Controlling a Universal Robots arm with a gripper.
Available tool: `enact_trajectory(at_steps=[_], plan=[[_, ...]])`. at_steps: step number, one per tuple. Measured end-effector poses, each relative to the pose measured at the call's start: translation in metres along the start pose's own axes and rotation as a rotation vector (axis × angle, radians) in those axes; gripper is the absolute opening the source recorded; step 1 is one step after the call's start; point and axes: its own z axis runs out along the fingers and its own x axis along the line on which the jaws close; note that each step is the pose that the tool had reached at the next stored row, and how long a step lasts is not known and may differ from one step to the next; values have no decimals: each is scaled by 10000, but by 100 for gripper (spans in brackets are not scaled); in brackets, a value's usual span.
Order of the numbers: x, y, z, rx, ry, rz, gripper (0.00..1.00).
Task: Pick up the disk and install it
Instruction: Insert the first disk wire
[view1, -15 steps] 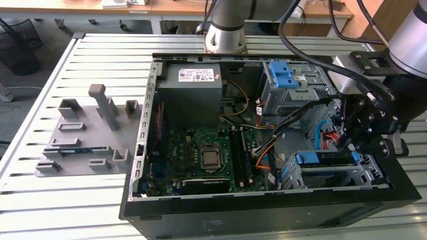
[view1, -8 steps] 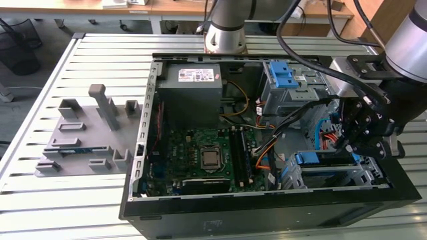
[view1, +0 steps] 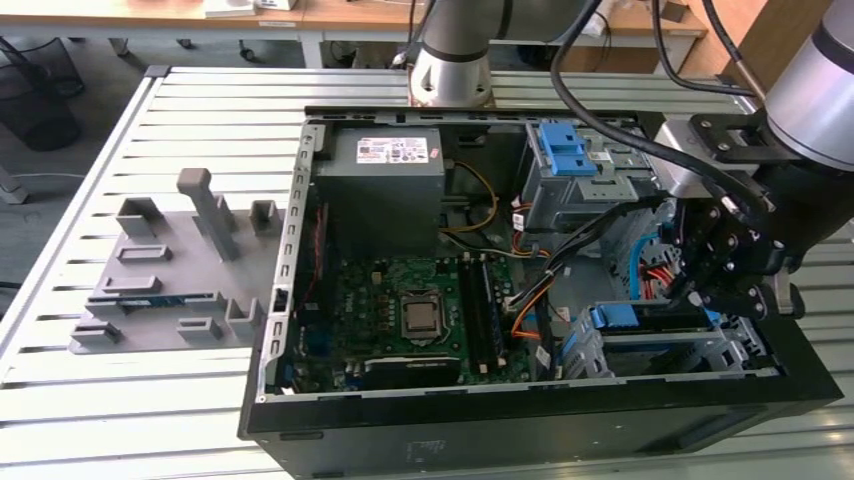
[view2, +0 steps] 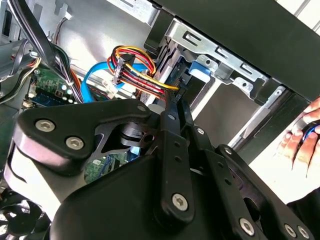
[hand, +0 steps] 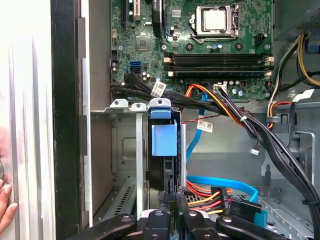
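The disk (view1: 638, 318) sits edge-up in the drive cage (view1: 727, 352) of the open computer case, at the exterior view's right, with its blue carrier frame showing. In both wrist views the blue frame (hand: 164, 136) (view2: 199, 69) stands in a cage slot. My gripper (view1: 683, 298) hangs just above the cage. Its fingers (hand: 170, 192) are shut, close together and narrower than the disk. Their tips (view2: 176, 100) are at the disk's end by the red, yellow and black cable bundle. Whether they touch the disk I cannot tell.
The motherboard (view1: 414, 310), a grey power-supply box (view1: 387, 190) and a blue latch (view1: 563, 150) lie inside the case. Cables (hand: 240, 120) cross beside the cage. A grey fixture (view1: 174, 270) stands on the slatted table. A person's hand (view2: 300, 140) rests outside the case wall.
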Motion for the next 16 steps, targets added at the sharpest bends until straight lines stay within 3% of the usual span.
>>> enact_trajectory(at_steps=[16], plan=[[-10, 1, 16, 0, -7, -3, 16]])
